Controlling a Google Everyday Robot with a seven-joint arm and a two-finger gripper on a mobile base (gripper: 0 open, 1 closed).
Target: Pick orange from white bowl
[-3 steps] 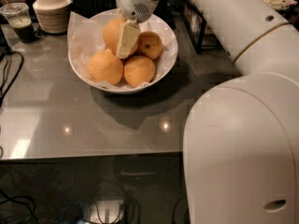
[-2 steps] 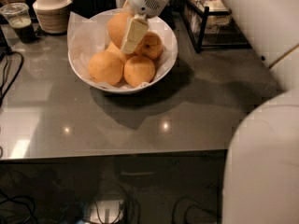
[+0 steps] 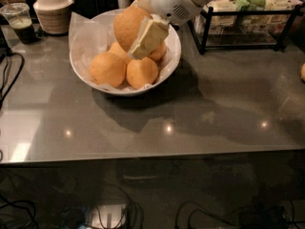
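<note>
The gripper hangs over the right half of the bowl and is clamped on the orange. One cream finger lies slantwise across the fruit's right face; the other is hidden behind the fruit. The orange is held above the middle of the bowl, its top well higher than the rim. Whether its underside touches the fruit below cannot be told.

Four other oranges lie in the bowl on crumpled paper. Two sit side by side at the front, touching each other, and one at the right is mostly covered by the finger. The paper stands up past the bowl's left rim.

The bowl rests on a glossy grey table. Behind it to the left stands a ribbed beige lidded bowl, and further left a cup of dark drink. To the right of the bowl is a black rack holding packets. A cable lies on the table, well to the left of the bowl.
</note>
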